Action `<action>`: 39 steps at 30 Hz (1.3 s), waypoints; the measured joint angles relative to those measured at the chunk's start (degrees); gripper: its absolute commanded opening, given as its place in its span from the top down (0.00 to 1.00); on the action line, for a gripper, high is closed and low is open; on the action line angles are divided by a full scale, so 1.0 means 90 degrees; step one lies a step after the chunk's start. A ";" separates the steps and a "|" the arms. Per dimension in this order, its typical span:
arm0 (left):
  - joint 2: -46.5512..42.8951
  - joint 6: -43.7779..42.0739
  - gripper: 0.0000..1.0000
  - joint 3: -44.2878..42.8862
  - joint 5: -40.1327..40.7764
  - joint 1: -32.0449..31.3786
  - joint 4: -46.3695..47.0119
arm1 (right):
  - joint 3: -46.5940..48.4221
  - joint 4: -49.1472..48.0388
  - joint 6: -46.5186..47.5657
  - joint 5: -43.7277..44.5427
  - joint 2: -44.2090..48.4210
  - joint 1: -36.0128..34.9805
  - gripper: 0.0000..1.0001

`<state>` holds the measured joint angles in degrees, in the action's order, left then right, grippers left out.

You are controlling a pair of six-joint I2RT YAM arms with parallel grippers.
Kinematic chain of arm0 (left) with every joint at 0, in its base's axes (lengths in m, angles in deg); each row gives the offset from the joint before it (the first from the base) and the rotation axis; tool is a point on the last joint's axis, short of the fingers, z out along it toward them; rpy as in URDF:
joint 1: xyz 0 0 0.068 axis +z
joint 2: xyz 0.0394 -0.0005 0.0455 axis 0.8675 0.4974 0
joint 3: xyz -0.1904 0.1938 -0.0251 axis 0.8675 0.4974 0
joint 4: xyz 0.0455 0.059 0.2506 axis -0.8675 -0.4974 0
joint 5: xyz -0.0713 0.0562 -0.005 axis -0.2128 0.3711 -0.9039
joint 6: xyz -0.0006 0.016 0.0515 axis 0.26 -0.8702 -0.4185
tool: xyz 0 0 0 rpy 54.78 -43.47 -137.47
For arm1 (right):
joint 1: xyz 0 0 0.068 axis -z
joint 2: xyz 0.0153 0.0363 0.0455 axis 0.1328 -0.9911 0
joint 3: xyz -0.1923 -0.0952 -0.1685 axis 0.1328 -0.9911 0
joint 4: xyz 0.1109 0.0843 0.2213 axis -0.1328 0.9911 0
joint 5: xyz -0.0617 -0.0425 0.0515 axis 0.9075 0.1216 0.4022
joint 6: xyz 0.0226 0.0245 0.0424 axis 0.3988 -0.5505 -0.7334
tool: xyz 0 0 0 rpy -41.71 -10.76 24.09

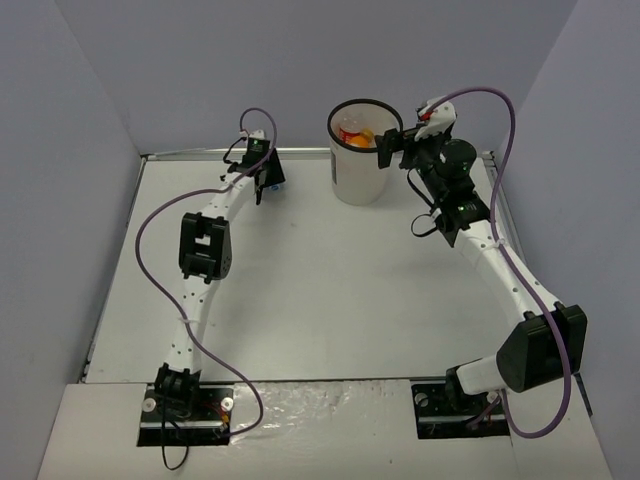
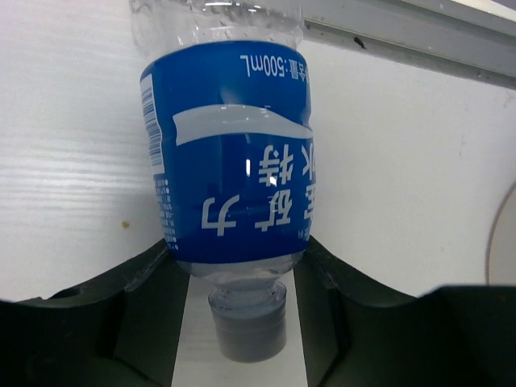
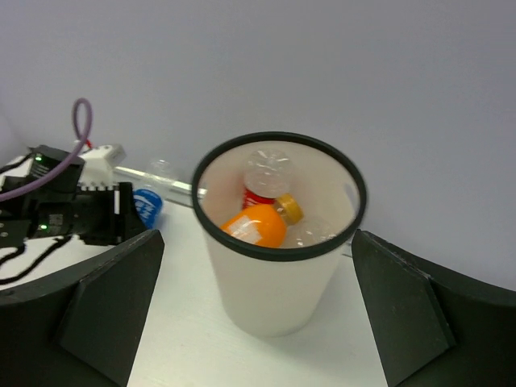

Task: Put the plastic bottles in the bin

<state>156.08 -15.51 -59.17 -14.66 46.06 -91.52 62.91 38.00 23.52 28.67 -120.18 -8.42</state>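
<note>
The clear bottle with the blue label (image 2: 230, 173) lies on the white table at the back left, cap toward my left wrist camera. My left gripper (image 2: 238, 250) is shut on its shoulder, one finger on each side, the cap between them. It shows in the top view (image 1: 277, 185) beside my left gripper (image 1: 264, 182). The white bin (image 1: 360, 180) stands at the back middle. It holds the orange bottle (image 3: 256, 226), the red-label bottle (image 3: 260, 196) and a clear one (image 3: 310, 230). My right gripper (image 3: 256, 238) is open and empty, just right of the bin's rim (image 1: 388, 148).
A metal rail (image 2: 403, 36) runs along the table's back edge, just behind the blue-label bottle. Grey walls close in the back and both sides. The left arm (image 3: 72, 214) shows left of the bin (image 3: 266, 290) in the right wrist view.
</note>
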 measured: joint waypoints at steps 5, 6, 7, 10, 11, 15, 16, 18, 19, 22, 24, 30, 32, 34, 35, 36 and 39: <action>-0.1618 -0.0269 1.00 0.2296 -0.0123 0.0000 0.0518 | -0.0007 0.0012 -0.0556 -0.0932 -0.0001 -0.0007 0.00; -0.1909 -0.0327 1.00 0.2613 -0.0165 0.0000 0.0623 | -0.0007 0.0011 -0.0637 -0.1076 -0.0001 -0.0009 0.00; -0.2200 -0.0386 1.00 0.2929 -0.0207 0.0000 0.0728 | -0.0007 0.0010 -0.0717 -0.1220 -0.0001 -0.0011 0.00; -0.3319 -0.0586 1.00 0.4361 -0.0548 0.0000 0.1709 | -0.0003 -0.0025 -0.1013 -0.1695 -0.0060 -0.0071 0.00; -0.3815 -0.0646 1.00 0.4965 -0.0709 0.0000 0.1896 | -0.0003 -0.0047 -0.1112 -0.1820 -0.0101 -0.0105 0.00; -0.5331 -0.0802 1.00 0.6460 -0.1335 -0.0002 0.2513 | -0.0140 -0.0368 -0.1617 -0.2189 -0.0282 -0.0292 0.00; -0.5592 -0.0830 1.00 0.6733 -0.1527 -0.0005 0.2777 | -0.0221 -0.0541 -0.1784 -0.2260 -0.0319 -0.0360 0.00; -0.6093 -0.0885 1.00 0.7362 -0.1967 -0.0020 0.3344 | -0.0441 -0.0958 -0.2143 -0.2361 -0.0380 -0.0509 0.00; -0.6354 -0.0912 1.00 0.7720 -0.2190 -0.0032 0.3562 | -0.0564 -0.1155 -0.2308 -0.2393 -0.0406 -0.0579 0.00; -0.7011 -0.1092 1.00 0.8636 -0.2577 -0.0221 0.3906 | -0.0766 -0.1567 -0.2791 -0.2501 -0.0595 -0.0799 0.00; -0.7346 -0.1270 1.00 0.9031 -0.2693 -0.0465 0.3910 | -0.0856 -0.1873 -0.3139 -0.2567 -0.0753 -0.0904 0.00; -0.8072 -0.1762 1.00 0.9477 -0.2452 -0.1436 0.3848 | -0.1161 -0.3029 -0.4257 -0.2984 -0.1295 -0.0964 0.00; -0.8260 -0.1820 1.00 0.9491 -0.2192 -0.1541 0.3744 | -0.1240 -0.3149 -0.4409 -0.2980 -0.1375 -0.0965 0.00; -0.8402 -0.1886 1.00 0.9513 -0.2036 -0.1530 0.3676 | -0.1298 -0.3129 -0.4431 -0.2932 -0.1373 -0.0971 0.00; -0.8459 -0.1911 1.00 0.9515 -0.1987 -0.1515 0.3684 | -0.1322 -0.3068 -0.4417 -0.2874 -0.1370 -0.0986 0.00; -0.8524 -0.1933 1.00 0.9515 -0.1953 -0.1515 0.3694 | -0.1356 -0.2975 -0.4372 -0.2797 -0.1353 -0.1001 0.00; -0.8677 -0.2007 1.00 0.9509 -0.1952 -0.1553 0.3692 | -0.1455 -0.2655 -0.4245 -0.2611 -0.1248 -0.1038 0.00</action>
<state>77.99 -33.57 26.42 -32.23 32.09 -58.29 49.81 14.11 -14.69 5.17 -131.41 -17.76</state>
